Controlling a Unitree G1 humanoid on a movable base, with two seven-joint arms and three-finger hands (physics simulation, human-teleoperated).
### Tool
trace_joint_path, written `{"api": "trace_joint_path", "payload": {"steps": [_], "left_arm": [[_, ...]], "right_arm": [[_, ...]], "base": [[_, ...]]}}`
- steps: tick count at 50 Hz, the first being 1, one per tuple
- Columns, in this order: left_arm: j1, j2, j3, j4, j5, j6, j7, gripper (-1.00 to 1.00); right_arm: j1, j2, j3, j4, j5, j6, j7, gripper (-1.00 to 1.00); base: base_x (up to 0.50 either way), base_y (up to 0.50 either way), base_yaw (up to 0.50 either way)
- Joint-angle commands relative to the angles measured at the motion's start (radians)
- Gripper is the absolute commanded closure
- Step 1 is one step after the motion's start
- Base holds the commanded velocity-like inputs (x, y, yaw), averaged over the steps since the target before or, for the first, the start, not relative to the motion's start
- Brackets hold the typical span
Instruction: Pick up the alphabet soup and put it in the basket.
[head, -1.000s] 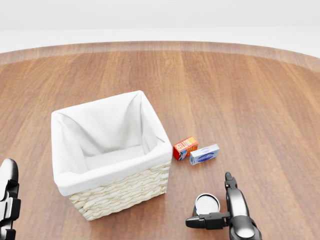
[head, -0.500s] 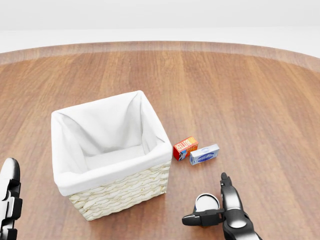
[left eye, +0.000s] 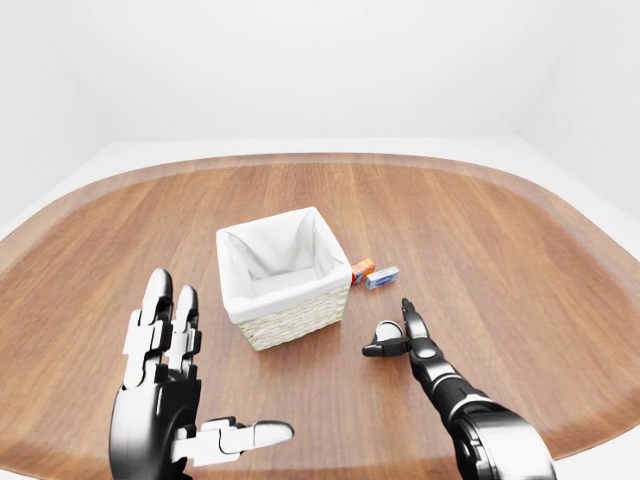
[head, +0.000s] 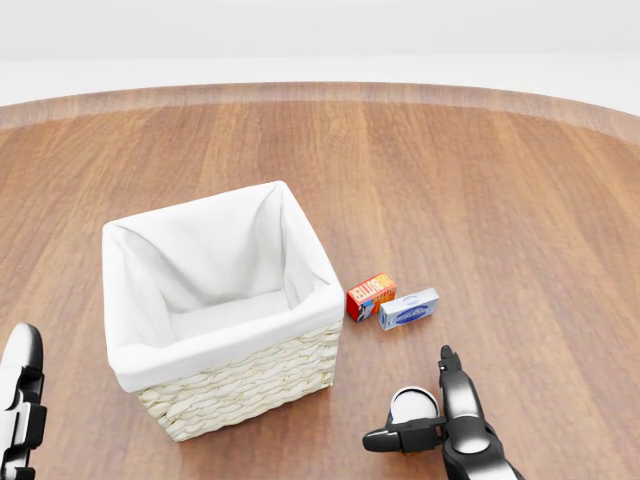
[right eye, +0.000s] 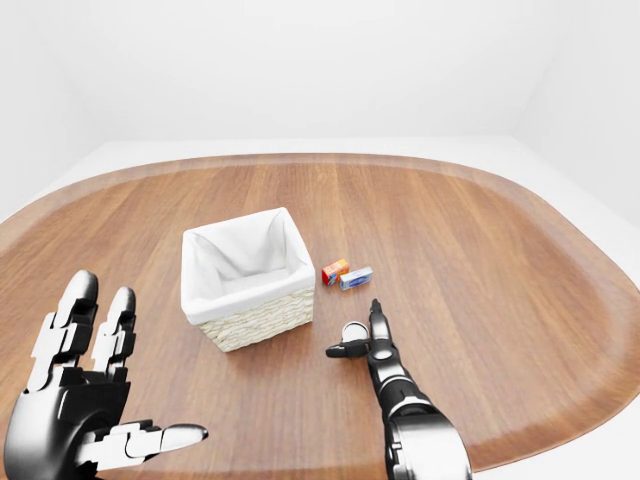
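The alphabet soup can (head: 413, 404) stands upright on the wooden table, its pale lid showing, near the bottom of the head view and right of the basket (head: 225, 345). The basket is wicker with a white cloth lining and nothing inside. My right hand (head: 420, 420) is open around the can: the thumb reaches left just below it and the fingers (head: 450, 375) rise along its right side. I cannot tell whether they touch it. My left hand (left eye: 180, 400) is open with spread fingers, low at the left, apart from everything.
A small red box (head: 371, 296) and a blue-and-white box (head: 408, 309) lie side by side just right of the basket, above the can. The round wooden table (head: 480, 180) stretches wide around them, with a white floor beyond its edge.
My right hand has shifted slightly left, closing in beside the can. The left hand has sunk a little lower in the head view. Basket, can and boxes have not moved.
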Motion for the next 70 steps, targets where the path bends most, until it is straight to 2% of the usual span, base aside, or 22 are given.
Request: {"api": "trace_joint_path", "payload": {"steps": [1, 32, 33, 34, 35, 70], "left_arm": [[0.002, 0.006, -0.002, -0.002, -0.005, 0.0, 0.002, -1.0], [-0.005, 0.0, 0.0, 0.003, -0.007, 0.0, -0.004, -1.0], [-0.006, 0.0, 0.0, 0.004, -0.007, 0.0, -0.004, -1.0], [-0.007, 0.0, 0.0, 0.005, -0.006, 0.0, -0.003, -1.0], [-0.005, 0.001, 0.002, 0.003, -0.01, 0.0, -0.004, -1.0], [-0.009, -0.008, 0.008, 0.0, -0.015, 0.0, -0.008, -1.0]], "right_arm": [[-0.001, -0.001, -0.022, 0.029, -0.012, 0.0, -0.007, -1.0], [0.015, 0.033, -0.019, 0.047, -0.106, 0.0, -0.043, -0.96], [0.016, 0.034, -0.019, 0.047, -0.107, 0.0, -0.043, -0.04], [0.016, 0.034, -0.019, 0.047, -0.108, 0.0, -0.043, 0.55], [0.017, 0.035, -0.02, 0.047, -0.109, 0.0, -0.043, 1.0], [0.017, 0.03, -0.023, 0.041, -0.098, 0.0, -0.029, 1.0]], "base": [[0.0, 0.0, 0.0], [0.0, 0.0, 0.0], [0.0, 0.0, 0.0], [0.0, 0.0, 0.0], [0.0, 0.0, 0.0], [0.0, 0.0, 0.0]]}}
